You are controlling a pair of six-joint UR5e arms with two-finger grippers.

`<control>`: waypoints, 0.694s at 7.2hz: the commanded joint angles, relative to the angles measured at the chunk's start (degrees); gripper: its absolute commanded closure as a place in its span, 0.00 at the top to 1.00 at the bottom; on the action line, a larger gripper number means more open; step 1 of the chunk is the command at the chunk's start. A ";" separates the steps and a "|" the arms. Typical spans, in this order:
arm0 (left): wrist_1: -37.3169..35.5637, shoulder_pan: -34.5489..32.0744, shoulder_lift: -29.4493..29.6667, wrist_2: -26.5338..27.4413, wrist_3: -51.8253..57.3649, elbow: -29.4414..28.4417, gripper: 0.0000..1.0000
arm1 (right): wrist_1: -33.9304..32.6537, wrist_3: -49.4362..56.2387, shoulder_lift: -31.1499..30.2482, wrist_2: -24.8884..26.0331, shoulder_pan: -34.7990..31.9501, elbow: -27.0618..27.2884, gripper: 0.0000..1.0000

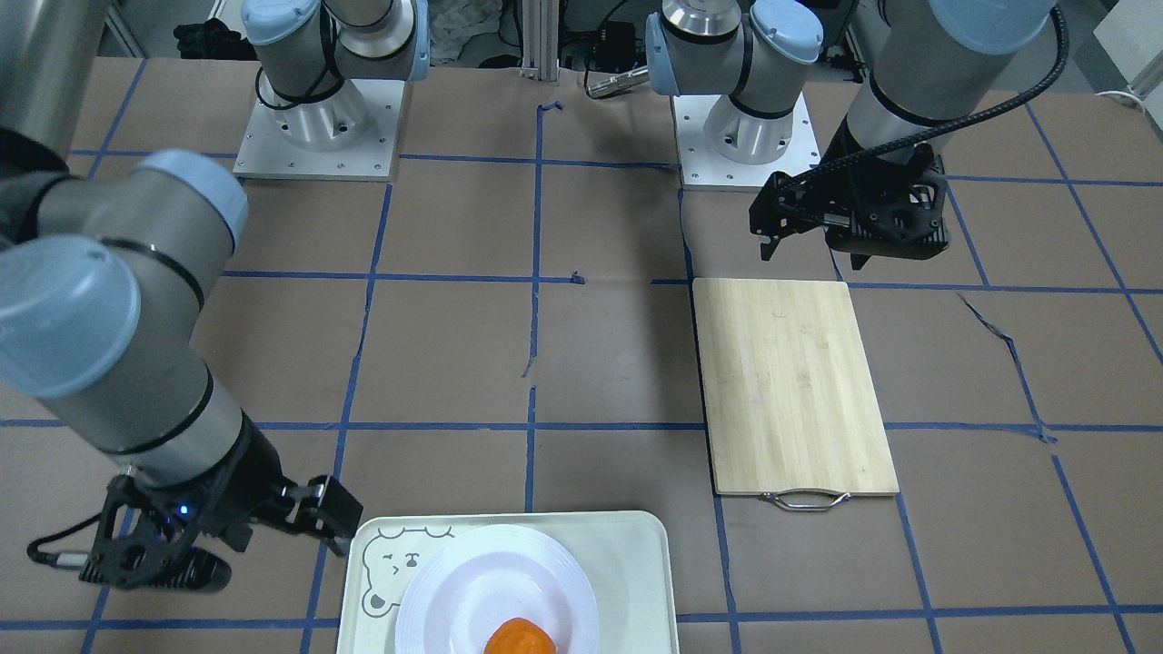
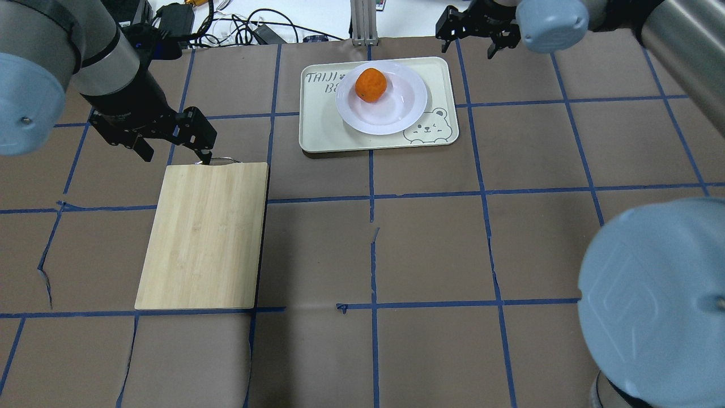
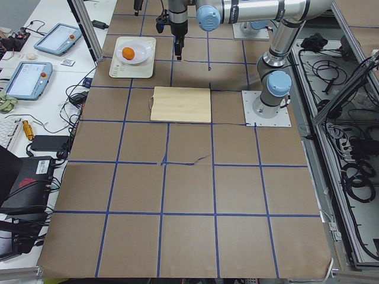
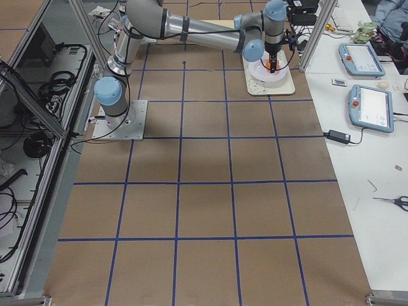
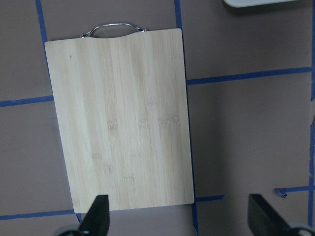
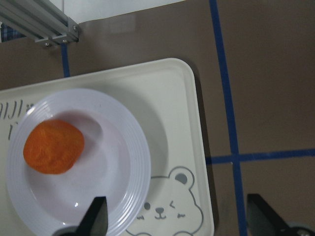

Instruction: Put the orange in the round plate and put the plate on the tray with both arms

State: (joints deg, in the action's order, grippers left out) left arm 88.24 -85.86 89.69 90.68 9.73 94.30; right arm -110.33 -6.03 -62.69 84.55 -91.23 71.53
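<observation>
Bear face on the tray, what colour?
The bear face is grey, printed on the pale cream tray; clearest in right wrist view.

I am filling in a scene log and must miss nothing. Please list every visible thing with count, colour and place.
table: one, brown, blue tape grid
tray: one, pale cream, far middle of the table
round plate: one, glossy white, on the tray
orange: one, bright orange, in the round plate
cutting board: one, light wood, on the table, robot's left side
control tablets: two, blue-grey, white side bench
left gripper: one, black, open, above the cutting board
right gripper: one, black, open, raised near the tray
</observation>
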 commanded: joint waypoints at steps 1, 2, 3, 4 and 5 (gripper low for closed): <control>0.00 0.00 -0.04 0.37 -0.06 0.01 1.00 | 12.74 1.63 -10.22 7.27 -2.12 1.67 1.00; 0.08 0.00 -0.04 0.38 -0.06 0.10 1.00 | 18.34 1.81 -14.26 7.64 -2.03 2.82 1.00; 0.09 0.00 -0.04 0.38 -0.06 0.27 1.00 | 21.52 1.47 -15.78 7.21 -1.42 3.79 1.00; 0.09 -0.09 -0.04 0.38 -0.06 0.45 1.00 | 21.73 1.81 -16.15 7.47 -1.24 4.06 1.00; 0.09 -0.09 -0.04 0.38 -0.06 0.45 1.00 | 21.73 1.81 -16.41 6.86 -1.67 4.15 1.00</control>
State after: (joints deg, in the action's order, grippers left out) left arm 88.33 -85.93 89.65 91.05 9.67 94.66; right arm -89.30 -4.31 -78.40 91.78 -92.70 75.35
